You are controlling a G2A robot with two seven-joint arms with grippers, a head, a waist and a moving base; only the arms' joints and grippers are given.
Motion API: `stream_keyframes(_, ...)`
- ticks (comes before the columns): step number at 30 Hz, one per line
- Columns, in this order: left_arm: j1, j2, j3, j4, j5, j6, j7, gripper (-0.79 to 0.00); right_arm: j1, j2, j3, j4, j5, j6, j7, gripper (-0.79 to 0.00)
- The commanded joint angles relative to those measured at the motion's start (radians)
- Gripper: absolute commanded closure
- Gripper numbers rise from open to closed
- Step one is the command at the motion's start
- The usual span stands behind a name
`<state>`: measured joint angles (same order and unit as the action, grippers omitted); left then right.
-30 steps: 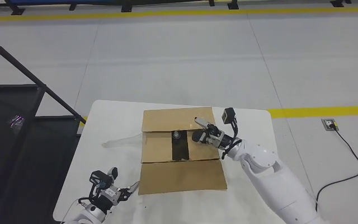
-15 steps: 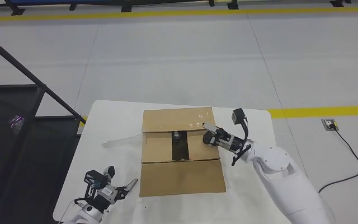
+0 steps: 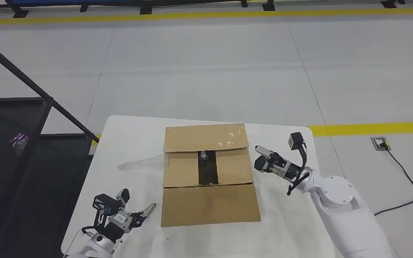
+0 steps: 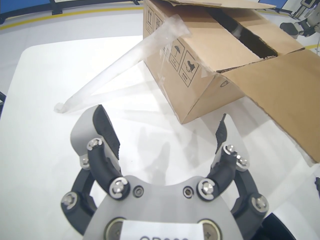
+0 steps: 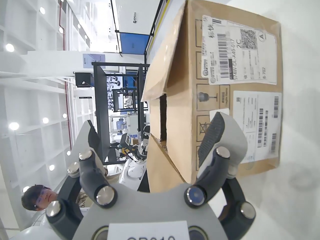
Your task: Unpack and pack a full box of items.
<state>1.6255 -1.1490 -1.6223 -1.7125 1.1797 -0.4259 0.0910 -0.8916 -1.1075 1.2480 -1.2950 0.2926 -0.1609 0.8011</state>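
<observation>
1. Near-left corner of surface [image 3: 129, 138]: left claw [image 4: 162, 117], spread wide, nothing gripped, short of the box corner.
2. Mid-surface: cardboard box [image 3: 206, 174], near flap folded out flat, inner flaps nearly shut, dark slot between.
3. Far end of slot: small dark item [image 3: 204, 157], too small to identify.
4. Right of box: right claw [image 3: 261, 157], spread, nothing gripped, just beside labelled side wall, apart from it.
5. Left of box: clear tape strip [image 4: 120, 68], stuck at top edge, trailing down onto surface.
</observation>
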Motion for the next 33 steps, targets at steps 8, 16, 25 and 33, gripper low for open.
stream_keyframes(8, 0.002, -0.001, -0.020, 0.002, -0.048, 0.022, 0.010, -0.785, 0.032, -0.001, -0.023, 0.056, 0.030, -0.045, 0.151, -0.785)
stream_keyframes(16, -0.003, -0.002, -0.032, -0.001, -0.109, 0.023, 0.001, -0.785, 0.037, 0.001, -0.031, 0.072, 0.101, -0.111, 0.321, -0.785)
stream_keyframes(25, 0.001, 0.001, -0.043, -0.023, -0.126, -0.027, -0.003, -0.785, 0.004, -0.008, 0.007, 0.041, 0.256, -0.115, 0.176, -0.785)
stream_keyframes(33, 0.001, 0.004, -0.010, -0.014, -0.037, -0.072, -0.002, -0.785, 0.032, -0.022, -0.053, 0.012, 0.269, -0.035, 0.177, -0.785)
